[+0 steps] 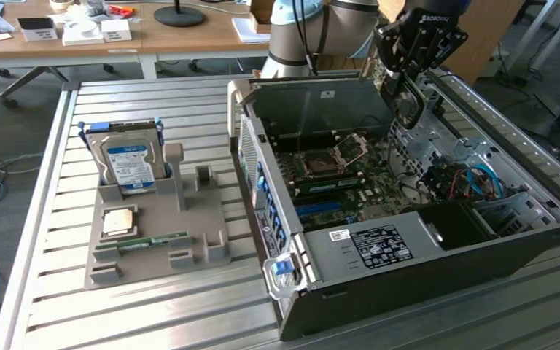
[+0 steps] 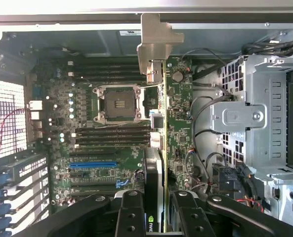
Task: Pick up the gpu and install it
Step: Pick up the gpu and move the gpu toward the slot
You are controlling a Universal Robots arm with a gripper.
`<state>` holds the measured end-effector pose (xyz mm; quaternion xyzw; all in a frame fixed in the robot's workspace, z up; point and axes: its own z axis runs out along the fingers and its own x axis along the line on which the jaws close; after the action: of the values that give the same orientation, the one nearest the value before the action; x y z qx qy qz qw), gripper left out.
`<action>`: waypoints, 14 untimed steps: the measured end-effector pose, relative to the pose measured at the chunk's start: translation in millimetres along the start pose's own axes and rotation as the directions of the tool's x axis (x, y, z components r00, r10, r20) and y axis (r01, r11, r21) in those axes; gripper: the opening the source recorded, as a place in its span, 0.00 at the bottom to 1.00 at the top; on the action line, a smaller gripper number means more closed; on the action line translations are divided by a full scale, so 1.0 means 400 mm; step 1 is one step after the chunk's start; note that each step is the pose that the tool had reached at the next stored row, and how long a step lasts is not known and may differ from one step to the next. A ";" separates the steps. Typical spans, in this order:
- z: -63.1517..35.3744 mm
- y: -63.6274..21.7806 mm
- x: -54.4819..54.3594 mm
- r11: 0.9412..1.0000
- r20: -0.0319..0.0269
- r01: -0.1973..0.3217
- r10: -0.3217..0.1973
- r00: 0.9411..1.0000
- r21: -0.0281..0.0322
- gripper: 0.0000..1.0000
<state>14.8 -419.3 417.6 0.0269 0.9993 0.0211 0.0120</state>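
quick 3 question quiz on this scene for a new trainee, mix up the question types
1. True or false: the pincer is shut on the graphics card.
2. Which thing stands upright in the grey tray? a) hard drive b) keyboard c) fan
3. Fill the gap: the card is held above the ____ inside the open computer case.

Key
1. True: a finger sits on each side of the card.
2. a
3. motherboard
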 end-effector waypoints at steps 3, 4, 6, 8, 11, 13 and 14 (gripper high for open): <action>0.001 0.001 -0.012 1.000 0.000 0.000 0.000 1.000 0.000 0.27; 0.001 0.001 -0.016 1.000 0.000 0.000 0.000 1.000 0.000 0.27; 0.001 0.001 -0.024 1.000 0.000 0.000 0.000 1.000 0.000 0.27; 0.002 0.002 -0.031 1.000 0.000 0.000 0.000 1.000 0.000 0.27; 0.002 0.002 -0.042 1.000 0.000 0.000 0.000 1.000 0.000 0.27; 0.003 0.003 -0.048 1.000 0.000 0.000 0.000 1.000 0.000 0.27; 0.003 0.003 -0.051 1.000 0.000 0.000 0.000 1.000 0.000 0.27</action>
<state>35.4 -419.3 416.9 0.0268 0.9993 0.0212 0.0120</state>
